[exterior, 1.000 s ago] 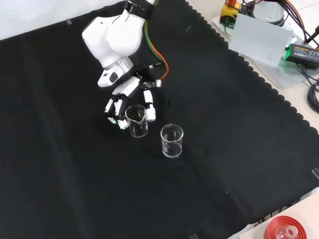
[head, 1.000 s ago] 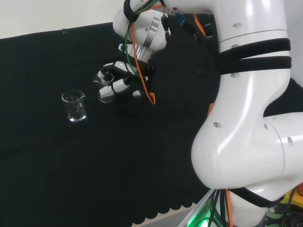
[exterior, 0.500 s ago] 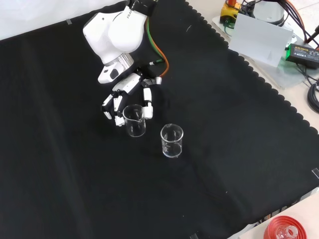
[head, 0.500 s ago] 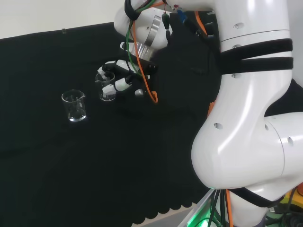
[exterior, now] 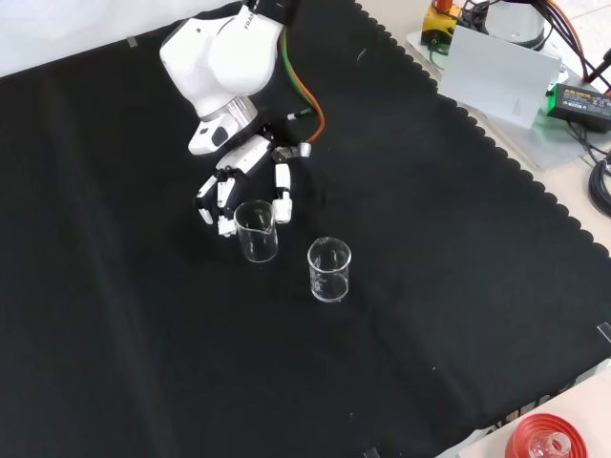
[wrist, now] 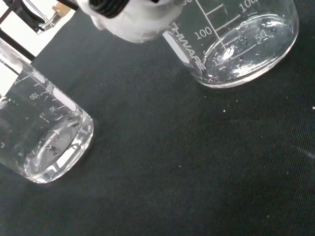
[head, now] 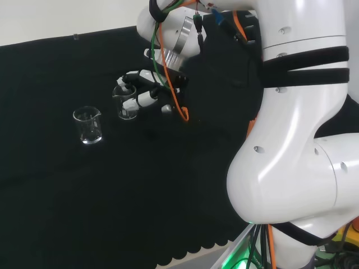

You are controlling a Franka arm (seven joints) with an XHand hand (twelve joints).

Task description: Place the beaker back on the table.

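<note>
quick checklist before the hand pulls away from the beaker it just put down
1. Beaker upright on the black cloth: ok, it stands with its mouth up in the front view.
2. Hand released: ok, its fingers look spread beside the glass rather than curled round it.
3. Fingers fully clear of the beaker wall: cannot tell, fingertips sit very close either side.
4. Gap to the second beaker: ok, the two stand apart.
5. Retreat path up and back: ok, no ware shows on the cloth behind the hand.
6. Beaker contents: cannot tell, droplets show near its base in the wrist view.
</note>
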